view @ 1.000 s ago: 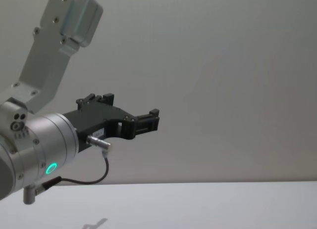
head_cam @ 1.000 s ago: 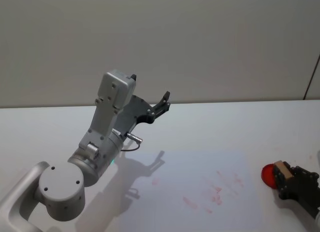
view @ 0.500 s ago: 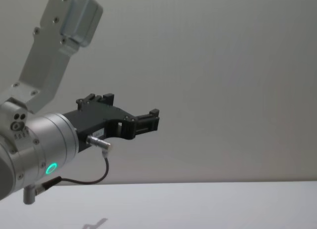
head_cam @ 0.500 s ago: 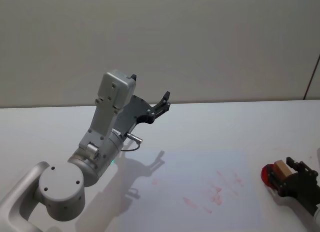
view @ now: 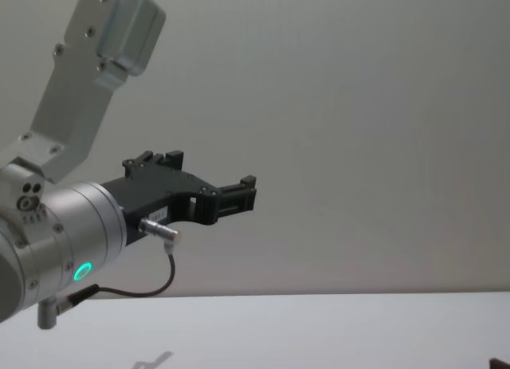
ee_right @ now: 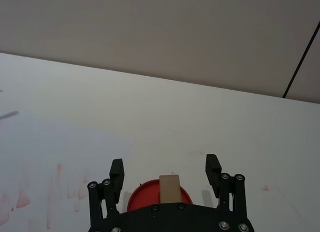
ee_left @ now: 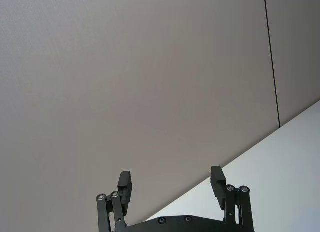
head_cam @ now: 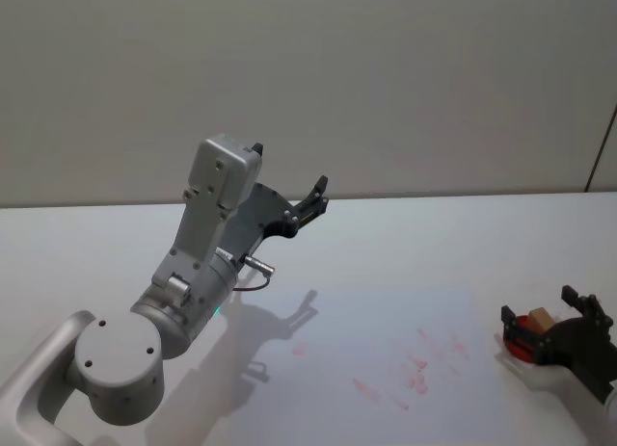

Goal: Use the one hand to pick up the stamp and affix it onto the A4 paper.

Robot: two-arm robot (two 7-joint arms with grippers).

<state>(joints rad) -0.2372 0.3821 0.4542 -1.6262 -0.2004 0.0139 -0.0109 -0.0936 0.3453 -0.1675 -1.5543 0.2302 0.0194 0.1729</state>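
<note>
I see a white desk (head_cam: 405, 244) running back to a plain grey wall (head_cam: 386, 80). At four o'clock on it sits a round red pad (head_cam: 522, 334), and a dark vertical seam (head_cam: 600, 157) marks the wall at two o'clock.

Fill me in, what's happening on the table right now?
The right gripper sits low at the table's right side with its fingers open on either side of the stamp, which stands on a red ink pad; it is not gripped. The A4 paper lies beside it, already bearing red marks. The left gripper is raised off the table, open and idle.
</note>
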